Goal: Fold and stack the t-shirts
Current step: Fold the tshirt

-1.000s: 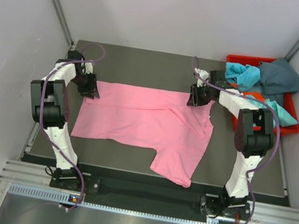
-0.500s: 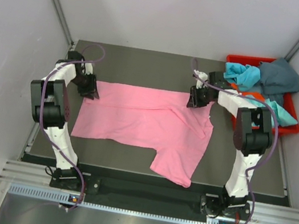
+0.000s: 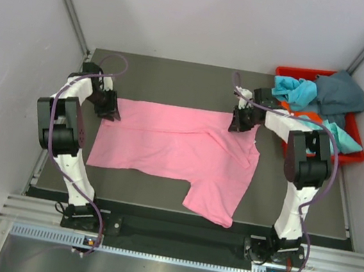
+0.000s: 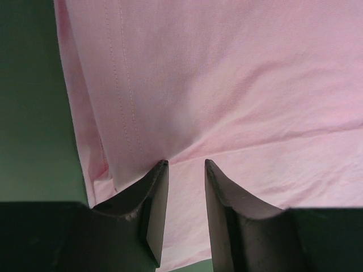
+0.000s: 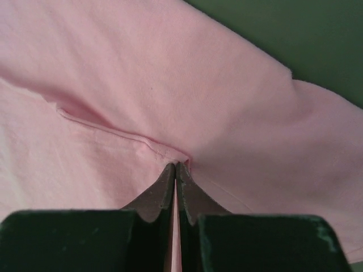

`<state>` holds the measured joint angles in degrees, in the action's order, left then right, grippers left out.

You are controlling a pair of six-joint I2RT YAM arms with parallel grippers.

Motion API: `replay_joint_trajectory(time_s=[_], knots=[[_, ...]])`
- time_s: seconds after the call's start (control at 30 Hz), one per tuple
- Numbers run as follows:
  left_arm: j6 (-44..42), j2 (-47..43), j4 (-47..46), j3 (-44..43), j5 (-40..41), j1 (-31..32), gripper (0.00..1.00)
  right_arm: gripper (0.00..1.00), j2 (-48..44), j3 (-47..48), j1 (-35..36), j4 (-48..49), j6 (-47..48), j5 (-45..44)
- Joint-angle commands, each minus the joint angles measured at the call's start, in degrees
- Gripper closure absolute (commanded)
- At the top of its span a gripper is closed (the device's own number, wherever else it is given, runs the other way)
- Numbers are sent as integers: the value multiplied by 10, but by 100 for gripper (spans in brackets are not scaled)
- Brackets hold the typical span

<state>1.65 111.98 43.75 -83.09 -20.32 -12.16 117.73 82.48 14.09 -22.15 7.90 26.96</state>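
A bright pink t-shirt (image 3: 173, 145) lies spread flat across the dark table (image 3: 178, 79). One part of it hangs toward the near edge on the right. My left gripper (image 3: 110, 111) is at the shirt's far left corner. In the left wrist view the left gripper (image 4: 186, 163) is open, its tips resting against the pink t-shirt (image 4: 227, 85) by a folded hem. My right gripper (image 3: 240, 124) is at the shirt's far right corner. In the right wrist view the right gripper (image 5: 176, 165) is shut on a seam ridge of the pink t-shirt (image 5: 170, 85).
A red bin (image 3: 354, 158) at the far right holds a turquoise shirt (image 3: 296, 89), a dark teal-grey shirt (image 3: 341, 93) and a bit of orange cloth (image 3: 307, 116). Grey walls close in both sides. Bare table shows beyond the shirt.
My right gripper's jaws have closed onto the pink shirt's seam. The left gripper and the shirt's lay look the same.
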Motion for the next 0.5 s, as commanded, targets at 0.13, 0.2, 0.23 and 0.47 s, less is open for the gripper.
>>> replay_joint_trajectory(time_s=[0.13, 0.2, 0.23, 0.47], knots=[[9, -35, -22, 3, -17, 1, 64, 100, -99, -29, 29, 9, -13, 30], [12, -37, -25, 3, -20, 1, 64, 100, -120, -56, 44, 9, -24, 33], [12, -40, -27, 5, -23, 1, 64, 100, -139, -65, 49, 11, -30, 34], [-2, -55, -36, 17, -24, -1, 64, 100, -217, -166, 96, 17, -52, 37]])
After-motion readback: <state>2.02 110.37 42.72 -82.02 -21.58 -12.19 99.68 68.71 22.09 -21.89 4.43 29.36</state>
